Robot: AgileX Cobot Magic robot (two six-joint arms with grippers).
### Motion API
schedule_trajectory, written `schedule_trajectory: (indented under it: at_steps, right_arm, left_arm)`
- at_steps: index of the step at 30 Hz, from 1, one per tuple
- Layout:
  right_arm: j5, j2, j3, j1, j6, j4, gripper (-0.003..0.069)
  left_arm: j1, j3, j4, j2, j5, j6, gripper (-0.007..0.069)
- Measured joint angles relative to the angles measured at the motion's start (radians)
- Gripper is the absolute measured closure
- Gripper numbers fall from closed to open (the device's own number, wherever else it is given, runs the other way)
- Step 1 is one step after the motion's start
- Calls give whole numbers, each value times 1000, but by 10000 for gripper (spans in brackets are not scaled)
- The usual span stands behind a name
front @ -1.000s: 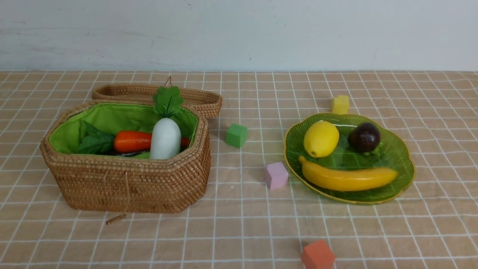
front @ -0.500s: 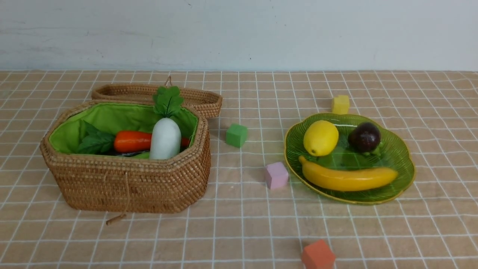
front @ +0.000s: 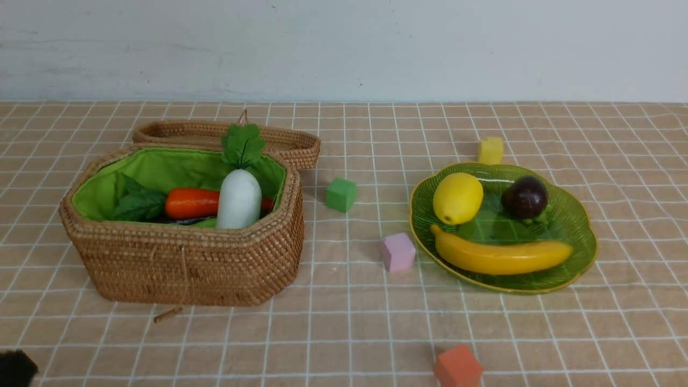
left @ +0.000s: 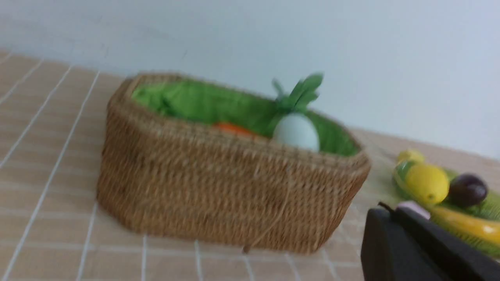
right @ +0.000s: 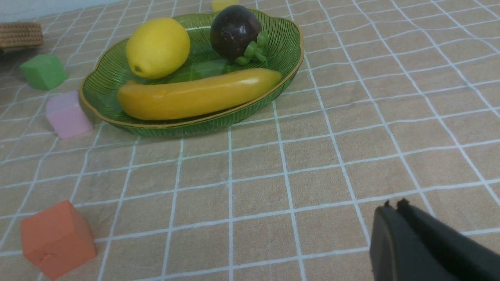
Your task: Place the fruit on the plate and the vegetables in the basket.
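I see the wicker basket (front: 183,252) holding the white radish (front: 238,199), propped upright against the lining, and the carrot (front: 191,203) lying beside it. The green leaf plate (front: 570,226) carries banana (front: 500,257), lemon (front: 457,198) and mangosteen (front: 524,197), so I judge the sorting finished. Both arms are raised and well clear of everything: my left gripper (left: 390,212) is clenched and empty near the basket's front, my right gripper (right: 392,207) likewise pinched together over bare cloth.

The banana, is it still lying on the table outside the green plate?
No, the banana lies inside the plate, along its near edge, in front of the lemon and the mangosteen.
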Motion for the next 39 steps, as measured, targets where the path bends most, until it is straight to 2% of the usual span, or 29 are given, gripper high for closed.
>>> schedule_trajectory:
  at_steps: [2,4,8,39]
  right_arm:
    - [0,0,0,0,0,0,642]
    - [0,0,-1,0,0,0,641]
    - [1,0,0,0,0,0,638]
    - [2,0,-1,0,0,0,592]
  left_arm:
    - [3,6,4,0,41,-4,636]
    - [4,12,24,0,180,-32,636]
    - [4,15,38,0,265,-54,636]
    - [4,15,43,0,265,-60,630]
